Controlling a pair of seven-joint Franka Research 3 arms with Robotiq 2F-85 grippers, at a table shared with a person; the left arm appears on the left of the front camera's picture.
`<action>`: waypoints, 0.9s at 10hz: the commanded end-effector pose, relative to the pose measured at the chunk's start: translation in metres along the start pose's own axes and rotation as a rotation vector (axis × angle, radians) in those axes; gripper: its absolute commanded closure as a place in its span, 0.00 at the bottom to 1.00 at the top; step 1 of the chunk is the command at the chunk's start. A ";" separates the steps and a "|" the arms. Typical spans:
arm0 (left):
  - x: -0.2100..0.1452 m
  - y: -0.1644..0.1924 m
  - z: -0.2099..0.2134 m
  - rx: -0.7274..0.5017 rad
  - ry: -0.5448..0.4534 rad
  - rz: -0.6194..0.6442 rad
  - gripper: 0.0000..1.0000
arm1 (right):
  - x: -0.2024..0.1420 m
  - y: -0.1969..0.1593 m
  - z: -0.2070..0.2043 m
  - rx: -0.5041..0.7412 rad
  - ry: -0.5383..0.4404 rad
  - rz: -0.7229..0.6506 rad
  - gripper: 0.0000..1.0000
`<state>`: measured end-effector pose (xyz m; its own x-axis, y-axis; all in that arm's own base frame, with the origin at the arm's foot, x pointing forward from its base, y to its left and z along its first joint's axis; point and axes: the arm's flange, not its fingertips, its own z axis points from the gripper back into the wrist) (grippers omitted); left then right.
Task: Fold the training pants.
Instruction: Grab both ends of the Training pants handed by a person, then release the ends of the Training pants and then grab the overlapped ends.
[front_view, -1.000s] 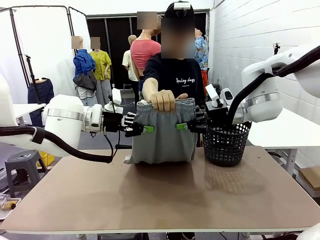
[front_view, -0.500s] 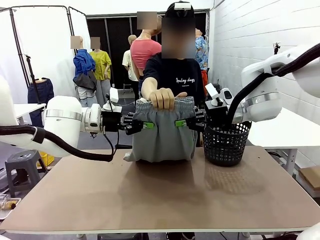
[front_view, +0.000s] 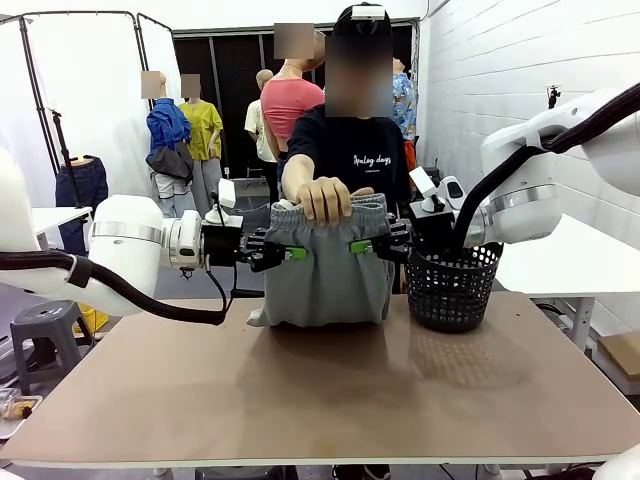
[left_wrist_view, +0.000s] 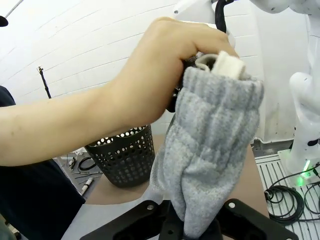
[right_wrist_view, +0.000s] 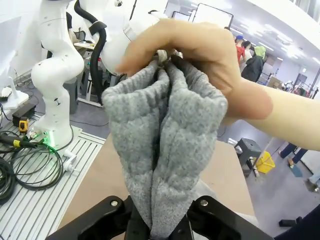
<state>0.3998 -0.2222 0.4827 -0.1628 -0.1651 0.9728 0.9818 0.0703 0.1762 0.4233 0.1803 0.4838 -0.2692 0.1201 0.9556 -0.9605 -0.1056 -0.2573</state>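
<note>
Grippers (front_view: 293, 253) (front_view: 360, 246) level, tight on training pants (front_view: 325, 290)

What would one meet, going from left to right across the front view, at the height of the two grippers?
left arm → left gripper, shut on the fabric → training pants, held up by the person's hand → right gripper, also shut on the fabric → black mesh basket

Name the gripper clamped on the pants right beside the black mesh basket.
The right gripper, pinching the training pants on the side next to the basket; the left gripper grips the opposite side.
</note>
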 end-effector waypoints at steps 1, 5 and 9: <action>0.003 -0.001 0.000 -0.001 -0.004 -0.005 1.00 | 0.001 0.002 0.000 0.001 -0.003 0.007 1.00; 0.003 -0.001 0.000 -0.001 -0.004 -0.005 1.00 | 0.001 0.002 0.000 0.001 -0.003 0.007 1.00; 0.003 -0.001 0.000 -0.001 -0.004 -0.005 1.00 | 0.001 0.002 0.000 0.001 -0.003 0.007 1.00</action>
<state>0.3996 -0.2225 0.4827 -0.1631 -0.1653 0.9727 0.9818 0.0696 0.1764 0.4233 0.1800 0.4837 -0.2691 0.1203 0.9556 -0.9606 -0.1048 -0.2573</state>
